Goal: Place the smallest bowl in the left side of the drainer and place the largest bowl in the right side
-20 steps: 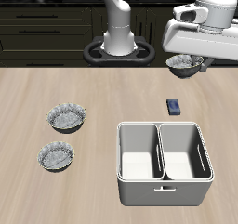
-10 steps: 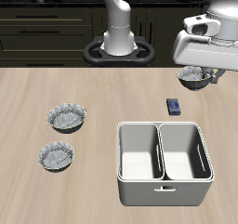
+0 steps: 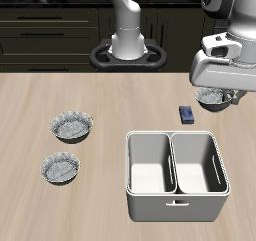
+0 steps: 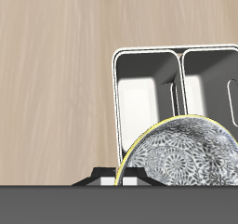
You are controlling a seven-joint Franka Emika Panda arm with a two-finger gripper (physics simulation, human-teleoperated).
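Since prev frame I've swung lower-right w/ smallest bowl (image 3: 213,97) clamped in gripper (image 3: 216,93); next: lower into drainer (image 3: 176,207) left side.

Three bowls: smallest (image 3: 213,97), largest (image 3: 73,126), mid-sized (image 3: 60,168), one two-compartment drainer (image 3: 176,197), one small blue block (image 3: 186,114).

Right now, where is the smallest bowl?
In the exterior view the smallest bowl is held in the gripper above the table, behind the drainer and beside the small blue block.
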